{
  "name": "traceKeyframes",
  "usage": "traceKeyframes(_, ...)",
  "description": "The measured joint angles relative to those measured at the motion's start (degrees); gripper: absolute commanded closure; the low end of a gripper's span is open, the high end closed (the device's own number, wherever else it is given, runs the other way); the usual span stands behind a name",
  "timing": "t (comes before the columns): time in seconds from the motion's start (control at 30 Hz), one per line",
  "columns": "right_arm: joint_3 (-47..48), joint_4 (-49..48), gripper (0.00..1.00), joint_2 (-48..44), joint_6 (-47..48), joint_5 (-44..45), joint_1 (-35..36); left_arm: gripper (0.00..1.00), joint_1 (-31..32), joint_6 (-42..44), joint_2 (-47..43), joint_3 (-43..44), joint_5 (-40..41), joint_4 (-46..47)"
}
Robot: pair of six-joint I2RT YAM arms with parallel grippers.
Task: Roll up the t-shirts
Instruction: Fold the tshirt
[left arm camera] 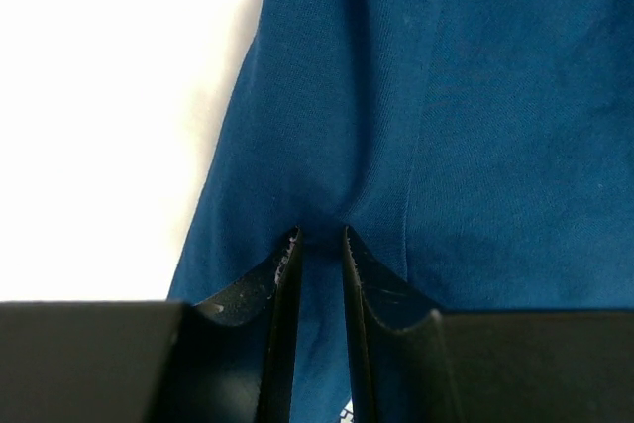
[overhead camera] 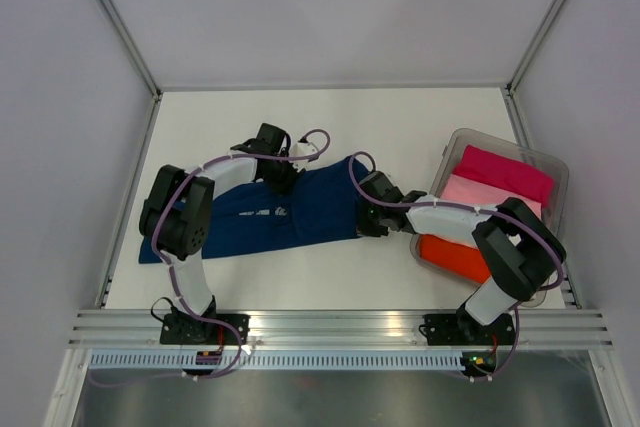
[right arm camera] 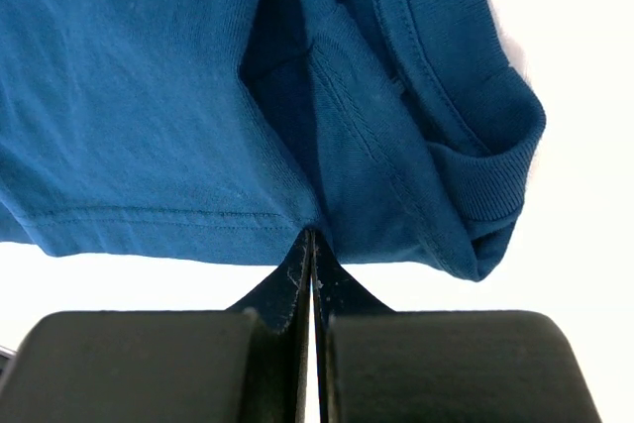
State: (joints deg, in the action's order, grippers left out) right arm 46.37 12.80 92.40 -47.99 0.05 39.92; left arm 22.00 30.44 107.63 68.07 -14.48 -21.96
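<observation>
Lying on the table (overhead camera: pixel 400 117), the navy tee (overhead camera: pixel 300 212) was seen from above beside a clear bin (overhead camera: pixel 560 197) packed with a magenta tee (overhead camera: pixel 505 172), a pale pink tee (overhead camera: pixel 480 193) and an orange-red tee (overhead camera: pixel 455 255). At the left wrist, its fold was pinched by the left gripper (left arm camera: pixel 320 237); at the right wrist, its collar-side edge was clamped by the right gripper (right arm camera: pixel 310 235).

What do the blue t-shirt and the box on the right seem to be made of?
Blue t-shirt: likely soft knitted cotton with a matte finish. The right wrist view shows fine knit texture, a stitched hem and a ribbed collar.
Box: probably hard plastic, clear and slightly glossy, judging by its translucent wall and rounded corners.
</observation>
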Motion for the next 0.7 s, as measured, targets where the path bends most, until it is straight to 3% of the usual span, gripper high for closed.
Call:
traceKeyframes(0.2,2.93,5.75,1.0,-0.76,2.45,0.15,-0.02,0.67,-0.04,0.7,-0.92,0.0,-0.28,-0.2)
traceKeyframes(0.33,10.97,8.87,1.0,-0.81,4.66,0.22,-0.02,0.66,-0.13,0.79,-5.11,0.39,-2.12,-2.03)
traceKeyframes(0.47,16.76,4.35,1.0,0.48,4.2,-1.88,-0.59,0.66,-0.13,0.07,-9.94,2.21,-4.85,-3.32)
traceKeyframes(0.7,17.09,-0.98,1.0,9.07,2.23,-4.44,-3.96,0.66,0.81,-2.75,-12.81,-0.59,-8.28,-3.85)
